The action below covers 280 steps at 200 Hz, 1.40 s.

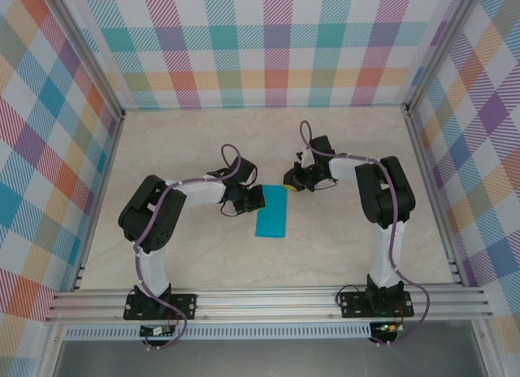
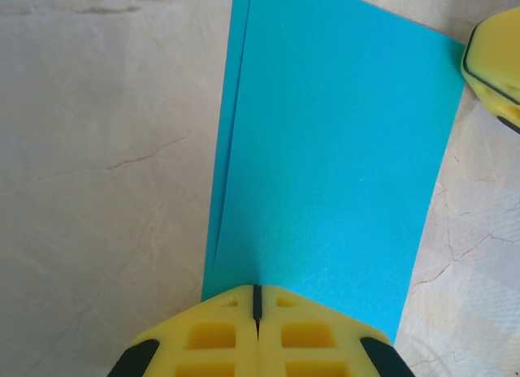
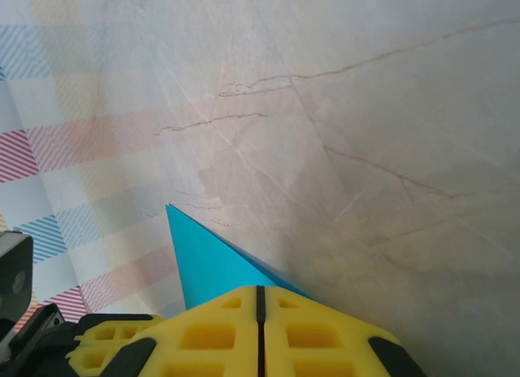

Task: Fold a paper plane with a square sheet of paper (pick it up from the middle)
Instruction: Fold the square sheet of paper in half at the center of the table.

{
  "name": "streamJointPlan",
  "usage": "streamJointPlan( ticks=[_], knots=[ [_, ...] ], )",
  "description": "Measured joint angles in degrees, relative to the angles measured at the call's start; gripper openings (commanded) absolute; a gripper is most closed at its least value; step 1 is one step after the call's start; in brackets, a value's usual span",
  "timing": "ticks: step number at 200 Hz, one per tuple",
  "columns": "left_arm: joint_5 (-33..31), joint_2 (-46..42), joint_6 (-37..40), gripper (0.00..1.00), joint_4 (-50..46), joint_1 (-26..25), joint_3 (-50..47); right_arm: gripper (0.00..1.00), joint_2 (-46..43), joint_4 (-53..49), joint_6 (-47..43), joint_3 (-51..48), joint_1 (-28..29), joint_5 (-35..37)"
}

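The sheet (image 1: 271,213) is seen flat on the tabletop (image 1: 203,141), folded in half to a narrow rectangle. The left hand (image 1: 255,200) is closed, with its tips pressed on the left edge of the sheet. The right hand (image 1: 290,183) is closed too and is set on the far right corner. The first crease is probably being flattened. Next, a corner should be lifted and folded to the middle line, so one hand must be opened.

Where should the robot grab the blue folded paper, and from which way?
Probably the near short edge of the teal-blue folded paper rectangle, coming in low from the robot's side. It lies flat on the marble-look table, so its middle gives nothing to pinch, and the left gripper and right gripper crowd its far end.
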Motion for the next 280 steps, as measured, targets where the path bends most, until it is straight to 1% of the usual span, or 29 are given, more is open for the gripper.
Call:
streamJointPlan(
  ticks=[54, 109, 129, 146, 163, 183, 203, 245, 280],
  knots=[
    [-0.02, 0.00, 0.33, 0.00, -0.02, 0.02, 0.00, 0.07, 1.31, 0.48, -0.02, 0.17, -0.11, -0.11],
    [-0.02, 0.00, 0.33, 0.00, -0.02, 0.00, 0.00, 0.09, 2.38, -5.49, -0.07, 3.78, -0.11, 0.11],
    [-0.02, -0.02, 0.33, 0.00, -0.02, 0.00, 0.00, 0.10, 1.44, -7.13, -0.11, 3.74, -0.11, -0.04],
    [-0.09, -0.09, 0.33, 0.00, -0.02, 0.00, 0.00, 0.10, -1.90, -7.54, -0.24, 2.91, -0.11, -0.28],
    [-0.15, -0.11, 0.33, 0.00, -0.02, 0.00, 0.00, 0.10, -7.87, -6.80, -0.22, 0.17, 0.04, -0.96],
    [-0.15, -0.11, 0.31, 0.00, -0.02, 0.00, 0.00, 0.10, -15.26, -4.44, 0.20, -5.31, 0.68, -1.40],
    [-0.15, -0.11, 0.31, 0.00, -0.02, 0.00, 0.00, 0.10, -19.54, -1.68, 1.14, -11.82, 2.82, -1.42],
    [-0.15, -0.11, 0.31, 0.00, 0.00, 0.00, 0.00, 0.10, -20.55, 2.40, 4.68, -23.52, 10.27, -0.52],
    [-0.15, -0.11, 0.31, 0.00, 0.02, 0.00, -0.07, 0.11, -20.68, 5.49, 6.64, -28.22, 12.07, -0.28]
  ],
)
